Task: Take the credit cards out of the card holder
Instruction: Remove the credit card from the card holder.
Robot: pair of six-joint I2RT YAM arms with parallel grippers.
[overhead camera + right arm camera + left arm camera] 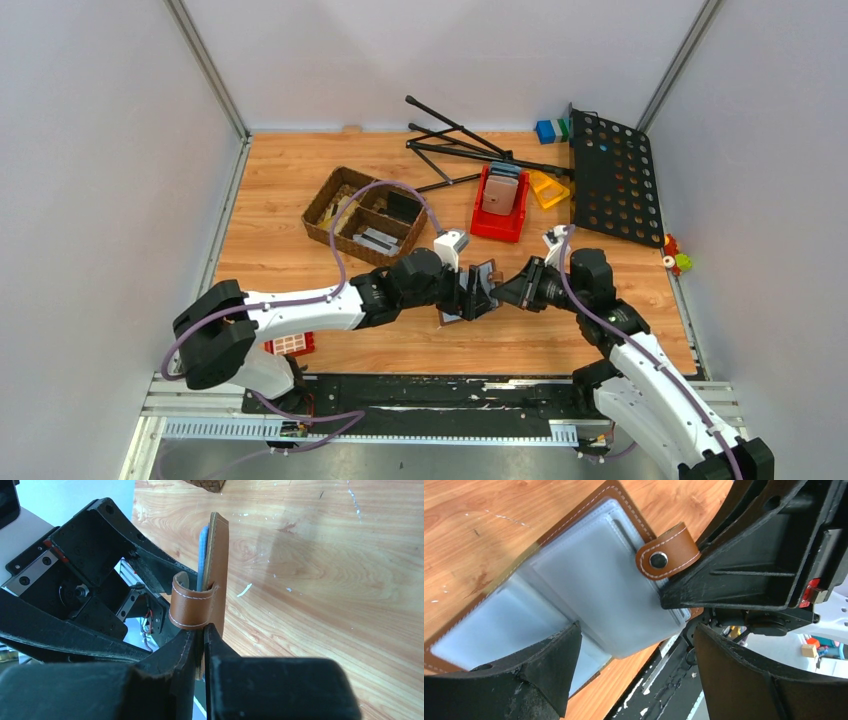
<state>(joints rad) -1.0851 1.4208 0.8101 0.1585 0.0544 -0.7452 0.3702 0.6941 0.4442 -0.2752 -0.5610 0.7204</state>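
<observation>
The brown card holder (484,272) is held open above the table between my two grippers. My right gripper (204,630) is shut on the edge of its leather cover (218,555), just below the tab clasp (192,607). In the left wrist view the pale silvery sleeves (594,585) and the clasp (667,552) face the camera. My left gripper (636,630) is open, with the sleeves' lower corner between its jaws. No card shows apart from the sleeves. Thin grey flat pieces that look like cards (378,239) lie in the wicker basket.
The wicker basket (322,205) stands at the left back. A red bin (498,225) with a pinkish-grey slab stands behind the grippers. A black folding stand (460,145) and a perforated board (612,178) are at the back right. A red block with a white grid (290,343) lies by the left arm.
</observation>
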